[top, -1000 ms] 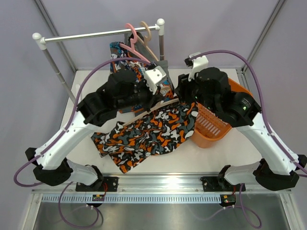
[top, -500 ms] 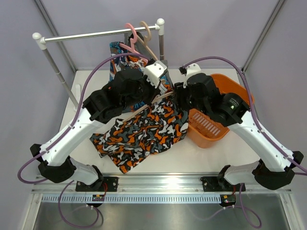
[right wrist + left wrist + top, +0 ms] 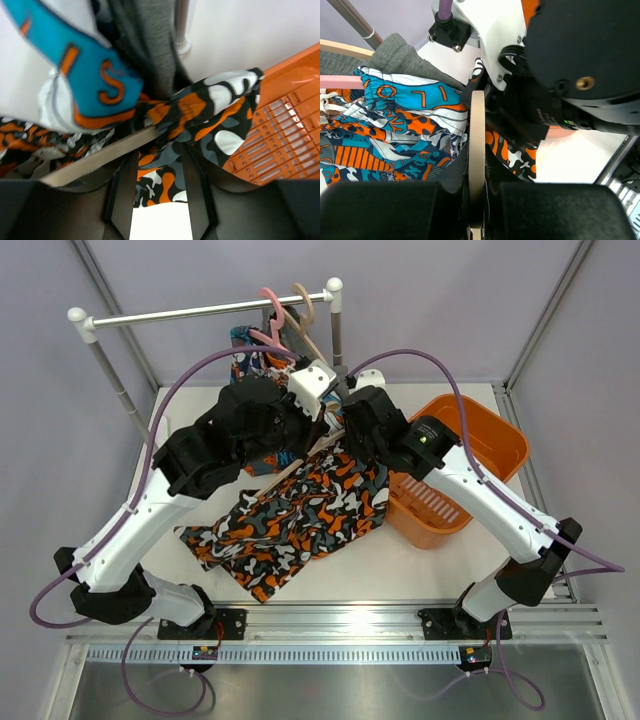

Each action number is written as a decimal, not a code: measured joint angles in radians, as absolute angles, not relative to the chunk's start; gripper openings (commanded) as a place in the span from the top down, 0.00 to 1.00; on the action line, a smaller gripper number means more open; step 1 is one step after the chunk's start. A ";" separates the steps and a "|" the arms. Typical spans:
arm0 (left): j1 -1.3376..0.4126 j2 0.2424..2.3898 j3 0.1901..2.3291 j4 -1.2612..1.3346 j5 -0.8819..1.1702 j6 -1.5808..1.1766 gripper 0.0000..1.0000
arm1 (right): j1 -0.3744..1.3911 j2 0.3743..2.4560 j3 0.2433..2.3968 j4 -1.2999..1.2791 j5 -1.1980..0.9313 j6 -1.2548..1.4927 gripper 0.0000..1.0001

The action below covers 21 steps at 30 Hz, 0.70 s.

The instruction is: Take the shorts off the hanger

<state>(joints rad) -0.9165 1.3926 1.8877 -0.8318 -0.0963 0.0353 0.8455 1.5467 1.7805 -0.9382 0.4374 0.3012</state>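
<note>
My left gripper [image 3: 477, 200] is shut on a pale wooden hanger [image 3: 477, 130], also seen from above [image 3: 318, 443]. The camouflage shorts [image 3: 290, 510] hang from that hanger and spread over the table. My right gripper [image 3: 160, 185] is open, its fingers [image 3: 122, 195] either side of a fold of the camouflage shorts [image 3: 200, 115] at the hanger's end [image 3: 100, 155]. From above the right gripper [image 3: 347, 432] sits right beside the left one. The blue-orange patterned shorts [image 3: 395, 130] and the dark grey shorts [image 3: 400, 57] hang just behind on the rack.
An orange basket [image 3: 470, 455] stands at the right, touching the camouflage shorts' edge [image 3: 290, 125]. A white rail rack [image 3: 200, 312] crosses the back with a pink hanger [image 3: 272, 310] and a wooden one. The rack's post [image 3: 337, 330] is close behind both grippers.
My right gripper has moved down at the hanger's end, next to the left gripper. The camouflage shorts have been dragged a little left.
</note>
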 measured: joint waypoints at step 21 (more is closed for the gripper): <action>-0.918 1.127 1.822 -0.798 -0.083 0.024 1.00 | 0.538 1.445 1.779 -0.880 0.493 0.329 1.00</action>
<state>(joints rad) -0.9184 1.1267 1.8221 -0.7979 -0.0830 0.0238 0.5385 1.4452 1.7794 -0.8799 0.4931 0.3294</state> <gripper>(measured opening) 0.079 0.012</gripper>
